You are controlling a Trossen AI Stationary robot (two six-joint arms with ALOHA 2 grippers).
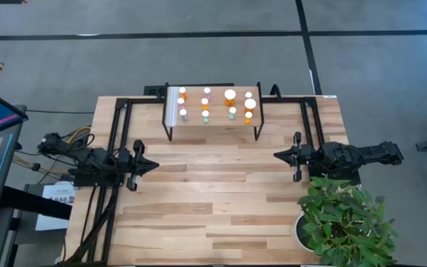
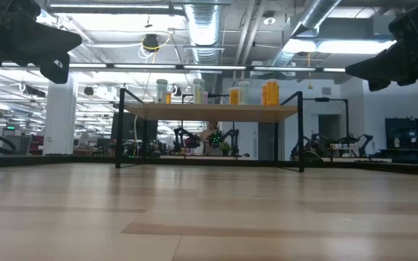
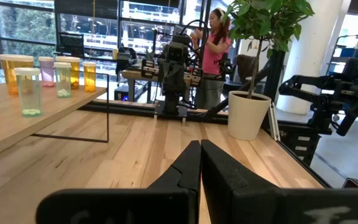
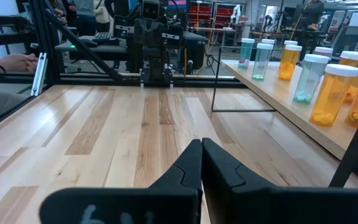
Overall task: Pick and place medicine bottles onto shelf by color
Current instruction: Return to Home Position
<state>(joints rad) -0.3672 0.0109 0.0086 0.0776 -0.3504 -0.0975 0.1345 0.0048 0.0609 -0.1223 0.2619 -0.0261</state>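
While the medicine bottles [image 1: 230, 95] stand packed on the shelf [image 1: 213, 132], left gripper [image 1: 148, 165] and right gripper [image 1: 279, 155] hang clenched, empty, well apart from it over the table [image 1: 213, 196] sides. Risk judged low: a stray swing into the shelf legs would topple the rows.
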